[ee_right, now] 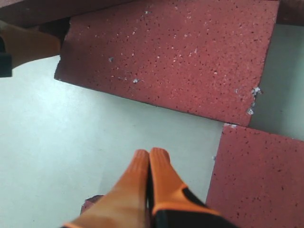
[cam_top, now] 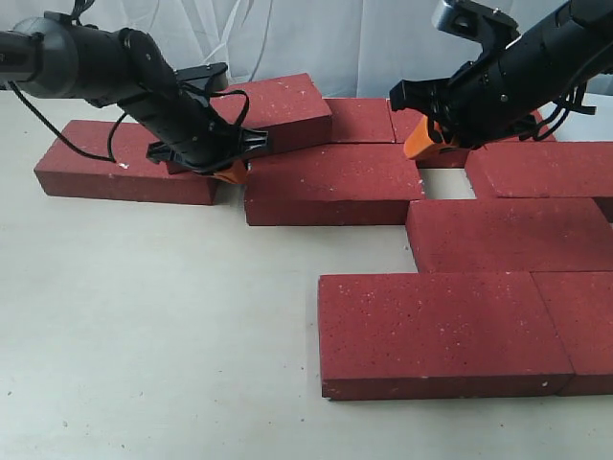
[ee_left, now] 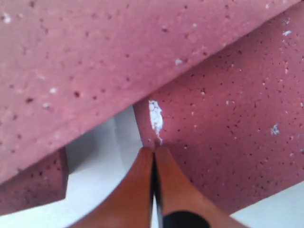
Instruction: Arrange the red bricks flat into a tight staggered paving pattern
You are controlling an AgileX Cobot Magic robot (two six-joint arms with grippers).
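Several red bricks lie flat on the pale table. One brick sits askew and raised at the back, resting over its neighbours. Below it are a left brick and a middle brick. My left gripper is shut and empty, its orange tips in the gap between those two. In the left wrist view the gripper touches the chipped corner of the middle brick, under the overhanging brick. My right gripper is shut and empty, hovering over bare table near the middle brick.
More bricks fill the right side: a back row, a right brick, one below it, and two front bricks. A small square gap shows table between them. A white curtain hangs behind.
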